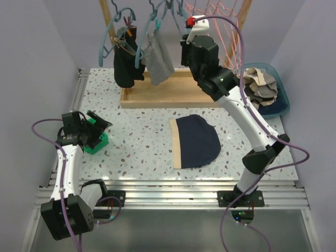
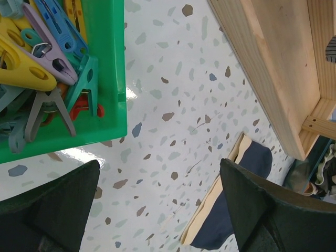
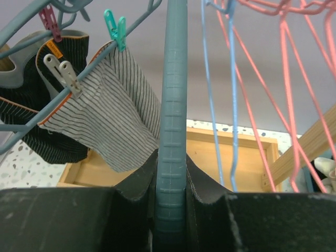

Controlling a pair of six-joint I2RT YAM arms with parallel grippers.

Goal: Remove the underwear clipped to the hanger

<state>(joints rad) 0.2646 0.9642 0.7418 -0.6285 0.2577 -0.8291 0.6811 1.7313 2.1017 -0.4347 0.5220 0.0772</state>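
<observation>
Hanging from its hanger (image 3: 89,56) by two pegs (image 3: 115,29), the striped underwear (image 3: 113,110) is not yet freed. A dark pair (image 1: 125,65) hangs beside it, and a navy pair (image 1: 195,140) lies on the table (image 1: 136,152). The right claw (image 3: 170,160) is clamped on a teal hanger bar (image 3: 173,79); the left claw (image 2: 158,165) gapes empty.

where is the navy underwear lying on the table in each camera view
top external: navy underwear at the centre of the table, just in front of the wooden rack base
left wrist: navy underwear lower right, wooden rack base upper right
right wrist: not in view; wooden rack base across the lower middle
shared landmark: the wooden rack base
</observation>
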